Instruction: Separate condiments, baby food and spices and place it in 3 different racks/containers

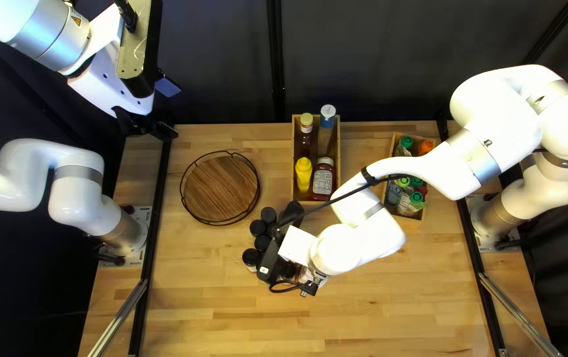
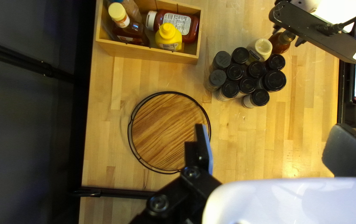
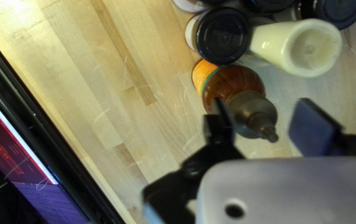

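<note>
Wooden table [image 1: 376,314], crate [image 2: 144,52] of sauces [image 1: 323,180], box [image 1: 408,217] of pouches [image 1: 416,206], left gripper [image 1: 173,111] wide, right gripper [image 1: 297,244] wide

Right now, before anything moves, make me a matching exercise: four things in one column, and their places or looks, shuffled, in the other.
Things:
1. Yellow bottle
2. Round wooden board
3. Spice jars
4. Amber bottle with a nozzle

Places or looks:
A. Ringed by black wire
B. Seen between the open fingers of the right gripper
C. In the wooden box with a dark red bottle
D. Black-lidded, bunched on the table

Right pairs: 1-C, 2-A, 3-D, 4-B.
</note>
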Tool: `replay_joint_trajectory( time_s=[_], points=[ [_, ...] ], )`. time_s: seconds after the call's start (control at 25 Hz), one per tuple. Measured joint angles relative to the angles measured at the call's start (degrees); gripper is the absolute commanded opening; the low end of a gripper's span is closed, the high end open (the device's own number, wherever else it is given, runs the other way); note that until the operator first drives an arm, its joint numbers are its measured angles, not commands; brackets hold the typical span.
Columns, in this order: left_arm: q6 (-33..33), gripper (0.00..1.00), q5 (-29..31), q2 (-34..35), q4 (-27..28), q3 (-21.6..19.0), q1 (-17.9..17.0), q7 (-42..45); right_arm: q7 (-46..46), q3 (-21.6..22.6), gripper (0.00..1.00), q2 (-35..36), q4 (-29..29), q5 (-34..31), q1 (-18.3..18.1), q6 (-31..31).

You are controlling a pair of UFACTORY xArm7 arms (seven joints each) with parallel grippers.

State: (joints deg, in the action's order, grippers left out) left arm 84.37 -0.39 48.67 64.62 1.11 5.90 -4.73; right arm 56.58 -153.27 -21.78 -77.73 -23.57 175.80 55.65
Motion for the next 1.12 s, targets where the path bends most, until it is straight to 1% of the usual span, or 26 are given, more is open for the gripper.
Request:
replay_joint_trajectory(
  time_s=[0.12,0.24,0.48,0.64,0.76,0.84,0.92,1.0,1.12],
  points=[
    [0.0,1.0,0.0,0.0,0.0,0.0,0.0,0.0,-0.88,0.57,0.0,2.38,0.53,1.12,-0.37,0.87],
    [0.0,1.0,0.0,0.0,0.0,0.0,0.0,0.0,-2.25,1.16,0.0,6.32,1.83,2.94,-1.01,1.93],
    [0.0,1.0,0.0,0.0,0.0,0.0,0.0,0.0,-6.74,0.9,0.0,17.85,5.47,8.02,-3.09,5.11],
    [0.0,1.0,0.0,0.0,0.0,0.0,0.0,0.0,-11.43,-1.72,0.0,24.37,8.94,10.18,-5.34,5.45],
    [0.0,1.0,0.0,0.0,0.0,0.0,0.0,0.0,-15.79,-4.96,0.0,27.81,12.45,11.33,-7.62,3.3],
    [0.0,1.0,0.0,0.0,0.0,0.0,0.0,0.0,-18.39,-7.35,0.0,28.64,14.21,11.76,-9.44,1.17],
    [0.0,1.0,0.0,0.0,0.0,0.0,0.0,0.0,-20.28,-9.15,0.0,27.95,14.93,11.82,-11.03,-0.84],
    [0.0,1.0,0.0,0.0,0.0,0.0,0.0,0.0,-21.8,-10.7,0.0,26.27,14.96,11.77,-12.46,-2.54],
    [0.0,1.0,0.0,0.0,0.0,0.0,0.0,0.0,-23.03,-12.0,0.0,23.09,13.41,11.59,-13.78,-3.84]
  ],
)
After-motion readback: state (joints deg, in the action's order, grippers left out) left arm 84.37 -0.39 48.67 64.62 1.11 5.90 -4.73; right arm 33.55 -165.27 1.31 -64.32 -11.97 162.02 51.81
